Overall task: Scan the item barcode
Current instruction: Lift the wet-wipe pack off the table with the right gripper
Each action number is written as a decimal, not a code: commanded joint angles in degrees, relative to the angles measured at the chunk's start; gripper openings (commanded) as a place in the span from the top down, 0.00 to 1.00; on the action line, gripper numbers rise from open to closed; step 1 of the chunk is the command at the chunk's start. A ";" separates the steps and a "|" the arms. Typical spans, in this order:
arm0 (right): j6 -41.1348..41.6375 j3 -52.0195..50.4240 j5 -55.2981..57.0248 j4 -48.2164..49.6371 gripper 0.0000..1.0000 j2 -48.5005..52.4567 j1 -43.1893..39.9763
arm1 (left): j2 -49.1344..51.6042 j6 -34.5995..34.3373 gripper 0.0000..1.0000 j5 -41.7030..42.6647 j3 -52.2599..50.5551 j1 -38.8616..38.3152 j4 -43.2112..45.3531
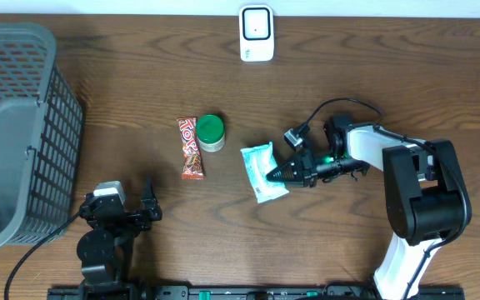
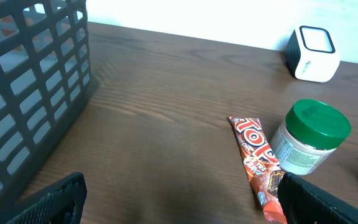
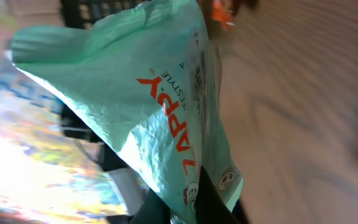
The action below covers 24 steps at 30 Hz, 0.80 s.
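Observation:
A pale green wipes packet (image 1: 264,172) (image 3: 148,106) with orange lettering is pinched at its edge by my right gripper (image 1: 283,174) (image 3: 188,205), which is shut on it near the table's middle. The white barcode scanner (image 1: 256,33) (image 2: 314,53) stands at the far edge of the table. My left gripper (image 1: 123,202) (image 2: 179,202) rests at the near left, open and holding nothing. A red snack bar (image 1: 191,147) (image 2: 258,163) and a green-lidded jar (image 1: 211,132) (image 2: 308,137) lie between the two arms.
A large dark grey mesh basket (image 1: 15,125) (image 2: 23,93) fills the left side of the wooden table (image 1: 140,92).

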 commanded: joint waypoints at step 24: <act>6.71 4.68 9.55 -1.40 0.99 -0.96 -0.68 | -0.35 0.94 0.02 0.13 -0.85 -0.17 -1.40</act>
